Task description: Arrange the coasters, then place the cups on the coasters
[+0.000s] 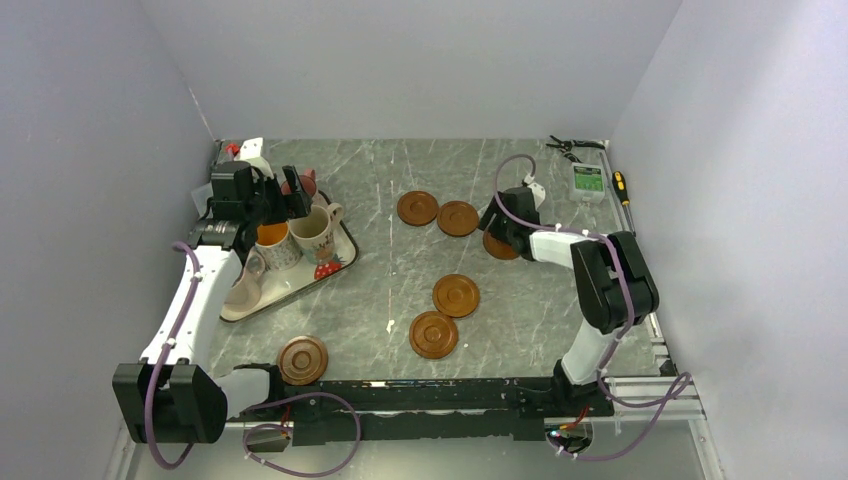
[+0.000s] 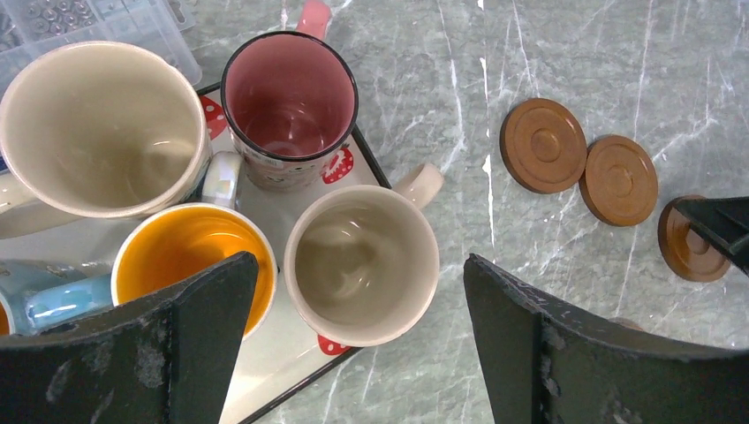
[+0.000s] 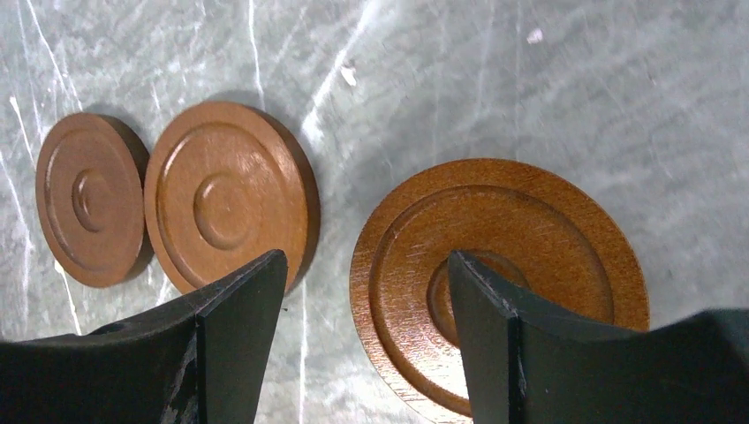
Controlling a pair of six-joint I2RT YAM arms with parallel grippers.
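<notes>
A clear parts box (image 2: 106, 22) is seen at the desk's (image 1: 380, 170) far left corner. Near it, a strawberry-print tray (image 1: 338, 262) is set askew by the left edge, with the mugs crowded on it. The left pincer (image 2: 357, 274) is held above the tray, jaws spread fully, nothing gripped. Below the gap a cream mug (image 2: 371, 221) stands upright at the tray's right rim. An orange-lined mug (image 2: 190, 252) is partly covered by one finger. A pink-lined mug (image 2: 289, 97) and a larger cream mug (image 2: 97, 124) stand toward the far edge. A blue mug (image 2: 53, 300) is barely seen.

One coaster (image 1: 303, 360) lies at the near edge, left of middle. A second coaster (image 1: 434, 334) and a third coaster (image 1: 456, 296) lie mid-desk, just beside each other. A fourth coaster (image 1: 418, 208) and a fifth coaster (image 1: 458, 218) lie touching, toward the far edge. The sixth coaster (image 3: 530, 230) lies to their right, apart.

The right pincer (image 3: 362, 265) is held low over it, jaws partly open, nothing gripped. One finger is over bare desk, the other over the coaster's centre; contact cannot be told.

Pliers (image 1: 572, 147), a small white-and-green device (image 1: 588, 180) and a screwdriver (image 1: 621, 186) are left at the far right corner.
</notes>
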